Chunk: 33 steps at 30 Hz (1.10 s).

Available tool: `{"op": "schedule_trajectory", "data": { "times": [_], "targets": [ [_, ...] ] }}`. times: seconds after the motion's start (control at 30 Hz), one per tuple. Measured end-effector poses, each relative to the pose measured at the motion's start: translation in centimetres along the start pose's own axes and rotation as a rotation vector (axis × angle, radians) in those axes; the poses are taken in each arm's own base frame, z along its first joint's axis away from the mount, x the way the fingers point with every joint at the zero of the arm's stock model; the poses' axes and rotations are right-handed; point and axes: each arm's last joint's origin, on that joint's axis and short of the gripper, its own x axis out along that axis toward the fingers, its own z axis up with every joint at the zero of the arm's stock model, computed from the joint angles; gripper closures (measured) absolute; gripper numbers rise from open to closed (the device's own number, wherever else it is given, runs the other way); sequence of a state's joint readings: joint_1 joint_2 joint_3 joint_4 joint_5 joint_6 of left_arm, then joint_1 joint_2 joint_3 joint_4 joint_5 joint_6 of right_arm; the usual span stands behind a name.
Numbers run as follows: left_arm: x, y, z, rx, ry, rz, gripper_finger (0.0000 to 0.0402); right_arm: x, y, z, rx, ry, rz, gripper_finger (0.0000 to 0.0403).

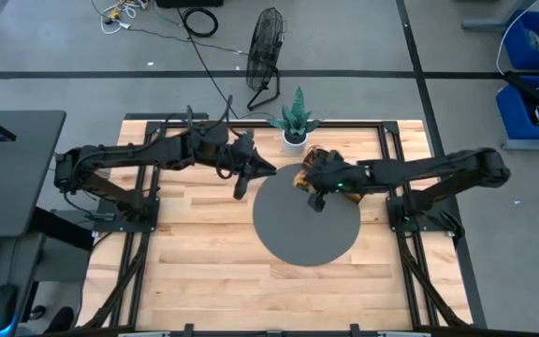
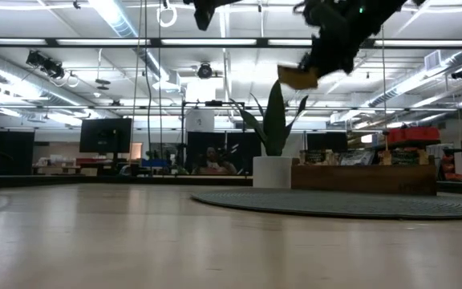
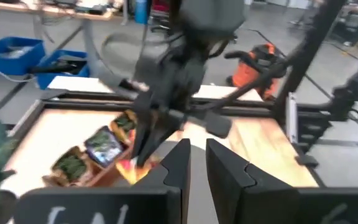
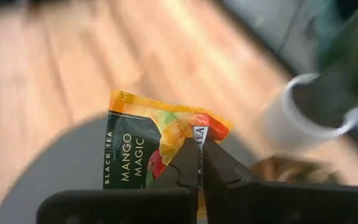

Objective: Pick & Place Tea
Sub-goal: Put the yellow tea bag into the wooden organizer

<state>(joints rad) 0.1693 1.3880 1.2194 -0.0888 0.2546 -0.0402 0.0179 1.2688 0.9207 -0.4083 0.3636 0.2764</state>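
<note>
An orange-yellow tea sachet with a dark green label (image 4: pixel 143 152) hangs high over the table, with my right gripper (image 4: pixel 199 148) shut on it. In the low view the sachet (image 2: pixel 297 76) is well above the dark round mat (image 2: pixel 327 202). The long brown wooden tray (image 3: pixel 89 163) holds more tea sachets and rests on the table at the mat's far edge, beside the plant pot. My left gripper (image 3: pixel 197 163) hovers left of the right gripper (image 1: pixel 309 183) and higher, its fingers a narrow gap apart with nothing between them. My right gripper pinches the sachet's orange corner (image 4: pixel 194 132) between its two fingers. The fingers come from the table's right, slanting down. The sachet is lifted clear and hangs below the fingers, tilted, over the mat's far part.
A potted plant in a white pot (image 1: pixel 295 126) stands at the table's far edge, just behind the tray (image 1: pixel 318 153). The round mat (image 1: pixel 307 225) fills the table's middle. Bare wood lies on the near half and to the left.
</note>
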Motion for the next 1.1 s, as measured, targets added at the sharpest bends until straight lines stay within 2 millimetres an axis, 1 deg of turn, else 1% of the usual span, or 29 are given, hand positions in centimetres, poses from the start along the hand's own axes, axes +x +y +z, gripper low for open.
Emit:
{"op": "schedule_trajectory", "data": {
  "times": [0.13,0.23,0.37,0.47,0.73,0.8,0.87,0.97,1.1],
  "targets": [
    [-0.1,0.8,0.1,-0.063,-0.023,0.107,0.0346,-2.3,-0.1,1.1,0.061,-0.172,-0.115,0.0403],
    [-0.1,1.5,0.1,-0.171,-0.041,0.182,0.0346,-3.0,-0.2,1.9,0.107,-0.291,-0.234,0.0403],
    [-0.3,2.2,0.5,-0.356,-0.103,0.221,0.0346,-3.1,-0.1,2.8,0.109,-0.397,-0.369,0.0403],
    [-0.4,2.4,0.9,-0.453,-0.153,0.213,0.0346,-2.9,0.0,3.4,0.102,-0.445,-0.422,0.0403],
    [-0.4,2.2,1.2,-0.462,-0.188,0.211,0.0341,-3.0,0.5,5.1,0.168,-0.603,-0.402,0.0403],
    [-0.4,2.0,1.4,-0.456,-0.212,0.2,0.0328,-3.0,0.6,5.4,0.157,-0.621,-0.402,0.0403],
    [-0.4,1.8,1.6,-0.45,-0.231,0.188,0.0307,-3.0,0.6,5.8,0.176,-0.657,-0.391,0.0403],
    [0.2,1.4,1.7,-0.435,-0.253,0.166,0.0264,-3.2,0.3,6.4,0.217,-0.715,-0.354,0.0403],
    [1.5,1.2,1.2,-0.431,-0.253,0.149,0.0202,-3.6,-0.1,7.1,0.262,-0.792,-0.311,0.0403]
  ]
}}
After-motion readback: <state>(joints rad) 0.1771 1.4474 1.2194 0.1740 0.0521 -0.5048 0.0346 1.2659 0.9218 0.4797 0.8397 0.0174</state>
